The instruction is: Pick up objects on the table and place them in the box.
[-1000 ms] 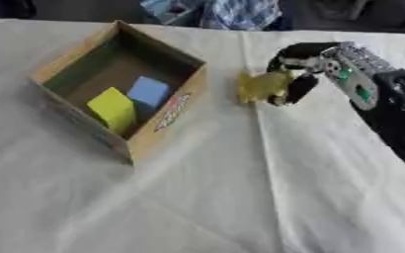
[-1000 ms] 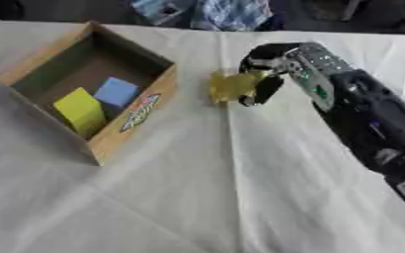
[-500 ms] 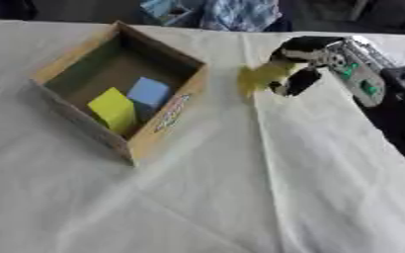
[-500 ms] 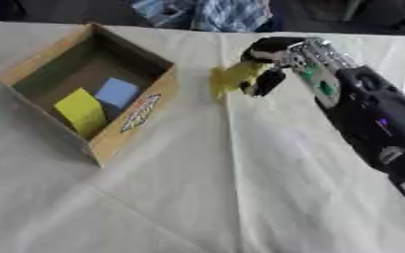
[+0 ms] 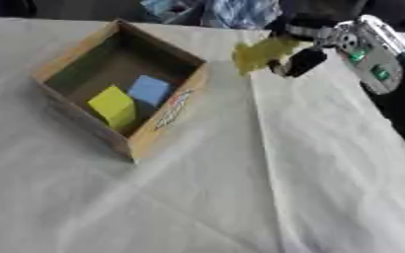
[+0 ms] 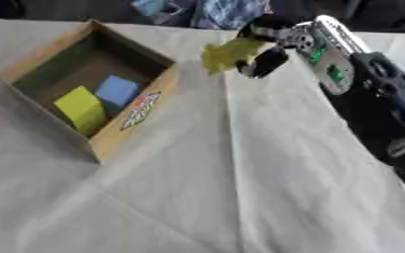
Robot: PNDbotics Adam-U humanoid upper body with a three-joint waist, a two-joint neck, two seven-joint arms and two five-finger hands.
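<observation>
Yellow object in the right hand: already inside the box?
No. The yellow object is held by the right hand beside the box, outside its right wall.

A cardboard box (image 5: 167, 116) is set on the left half of the tabletop (image 5: 284, 197), towards its far edge. Two blocks lie inside it: one block (image 5: 113, 105) towards the box's near corner, the other block (image 5: 148, 89) just behind it. An object (image 5: 260, 53) is held above the tabletop, right of the box, by the right hand (image 5: 303, 44).
</observation>
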